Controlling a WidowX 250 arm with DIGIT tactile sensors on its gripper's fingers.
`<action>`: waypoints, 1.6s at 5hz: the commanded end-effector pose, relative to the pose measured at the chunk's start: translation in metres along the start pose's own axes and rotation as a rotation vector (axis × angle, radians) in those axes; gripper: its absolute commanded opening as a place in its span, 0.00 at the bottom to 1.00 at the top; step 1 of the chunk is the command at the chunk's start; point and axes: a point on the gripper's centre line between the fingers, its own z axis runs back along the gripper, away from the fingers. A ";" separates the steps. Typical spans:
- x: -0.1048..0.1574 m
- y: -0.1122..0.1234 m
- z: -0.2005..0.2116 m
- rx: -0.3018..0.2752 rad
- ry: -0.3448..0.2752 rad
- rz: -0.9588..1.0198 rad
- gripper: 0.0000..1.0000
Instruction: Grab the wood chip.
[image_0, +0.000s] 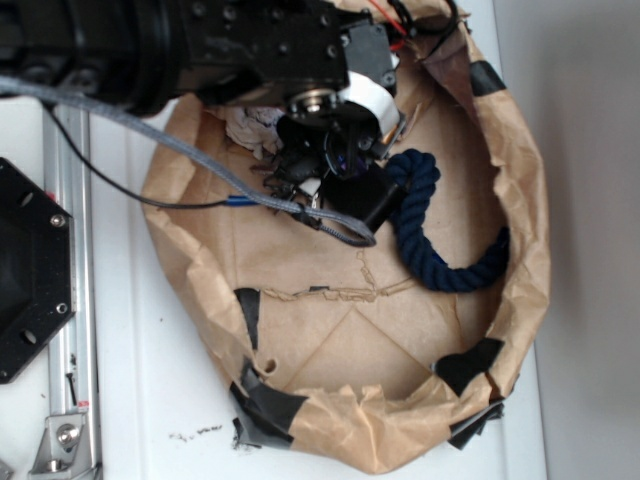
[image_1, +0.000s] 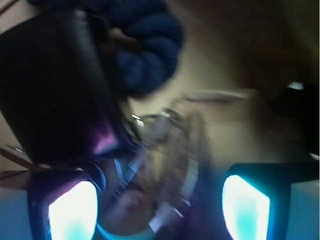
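The black tool (image_1: 160, 200), fingers parted and empty, hangs low over the blurred metal key bunch (image_1: 160, 145); no dark wood chip shows.

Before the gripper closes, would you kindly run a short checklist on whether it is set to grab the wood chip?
1. Wood chip identified: cannot tell; the wrist view is blurred and the arm hides that spot in the exterior view.
2. Gripper open: ok, fingers apart.
3. Between the fingers: not ok, keys seem to lie there.
4. Black block clear of the fingers: not ok, it sits right at one finger.
5. Navy rope clear: ok, off to the side.
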 end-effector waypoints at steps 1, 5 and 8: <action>0.014 0.001 0.001 -0.128 -0.109 0.014 1.00; -0.006 0.023 0.046 0.010 -0.065 0.078 1.00; -0.046 0.048 0.038 0.099 0.073 0.123 1.00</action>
